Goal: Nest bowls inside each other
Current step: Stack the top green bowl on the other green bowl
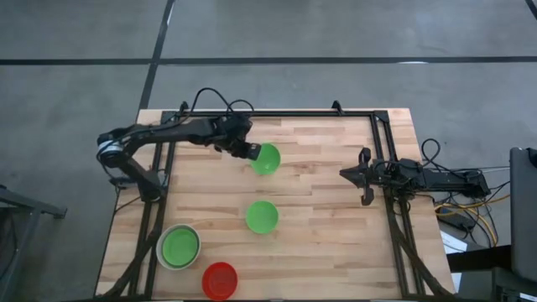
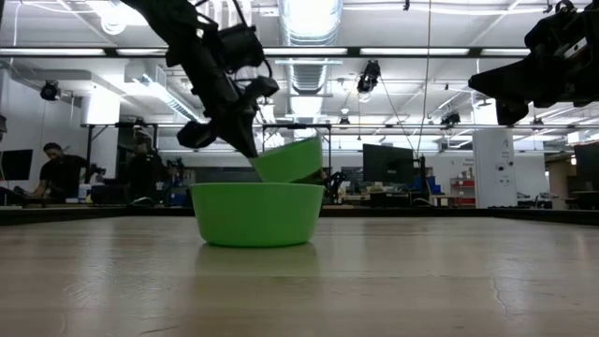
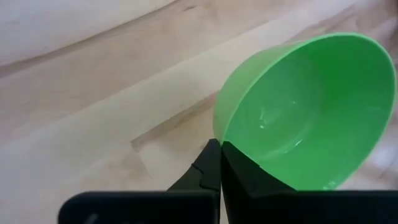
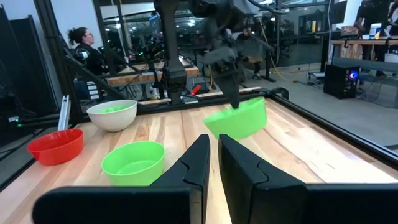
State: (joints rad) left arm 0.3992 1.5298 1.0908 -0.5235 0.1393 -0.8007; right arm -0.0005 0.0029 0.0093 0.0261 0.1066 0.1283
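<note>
Wood planks of the table (image 1: pixel 319 168) carry four bowls in sight, with a fifth in the air. Left arm (image 1: pixel 168 134) reaches across the far side, its gripper (image 1: pixel 252 153) clenched on the rim of a green bowl (image 1: pixel 267 158), which hangs tilted above the boards, its open side turned partly toward the wrist camera. Right arm (image 1: pixel 428 178) waits at the table's right edge, its gripper (image 1: pixel 366 178) raised clear of the surface, fingers (image 4: pixel 199 163) drawn close together with only a narrow slit between them and nothing held. Near the front left corner sits the pale bowl (image 1: pixel 179 247), slightly larger than the others, with what appears to be a green bowl (image 1: pixel 179 245) nested inside it; from the side only a trace of green shows over its rim. A second loose green bowl (image 1: pixel 262 216) stands upright near the middle of the table, below the lifted one. Red bowl (image 1: pixel 220 279) rests at the front edge, just beside the pale one.
</note>
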